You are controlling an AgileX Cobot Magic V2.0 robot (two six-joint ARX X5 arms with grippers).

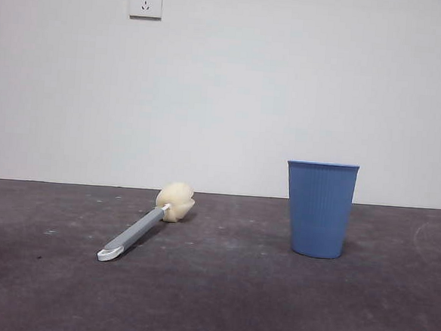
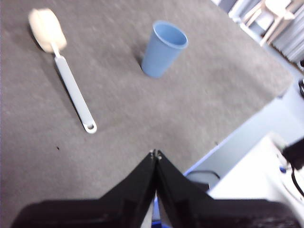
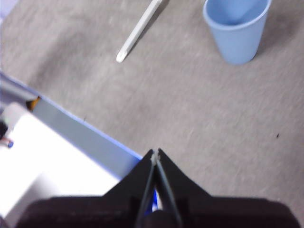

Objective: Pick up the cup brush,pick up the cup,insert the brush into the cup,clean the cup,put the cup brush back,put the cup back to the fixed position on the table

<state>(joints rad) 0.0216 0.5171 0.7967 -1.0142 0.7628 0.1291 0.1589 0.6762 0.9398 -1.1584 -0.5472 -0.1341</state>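
Cup brush (image 1: 144,225) and cup (image 1: 320,209) both sit on the table (image 1: 218,302), well apart from each other, and neither arm is touching them. In the front view the brush lies flat on the left side of the table, its cream-yellow sponge head (image 1: 176,201) pointing toward the white wall (image 1: 226,90) and its white looped end (image 1: 110,254) nearer the camera. The grey handle runs at a slant between the two. The blue cup stands upright on the right side, open end up, with nothing inside it as far as the wrist views show.

No arm shows in the front view. The left gripper (image 2: 155,154) hangs above the table's near edge with its two black jaws pressed together, holding nothing; the brush and cup lie out ahead of it. The right gripper (image 3: 155,152) is likewise over the near edge, jaws closed tip to tip and empty, with the cup and the handle's end ahead of it.

Two wall sockets (image 1: 146,1) sit high on the wall.
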